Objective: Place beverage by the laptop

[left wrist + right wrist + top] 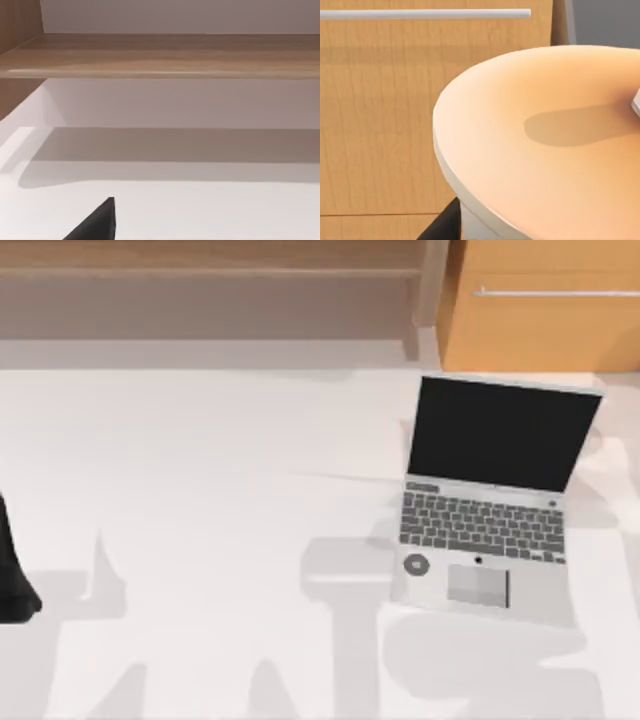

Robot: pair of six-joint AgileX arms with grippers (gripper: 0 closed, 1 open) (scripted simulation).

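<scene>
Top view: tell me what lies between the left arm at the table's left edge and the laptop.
Nothing but bare white table crossed by grey shadows, in the top view. The left arm sits at the left edge; the laptop stands open at the right.

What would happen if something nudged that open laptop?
The laptop lies flat with a broad base, so it would probably slide on the smooth table, not tip. Its raised screen looks like the fragile part; a push there might fold it.

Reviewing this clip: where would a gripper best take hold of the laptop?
Probably the lid's top edge, coming from above: the laptop is open, so the lid stands up thin, while its base lies flat on the table.
</scene>
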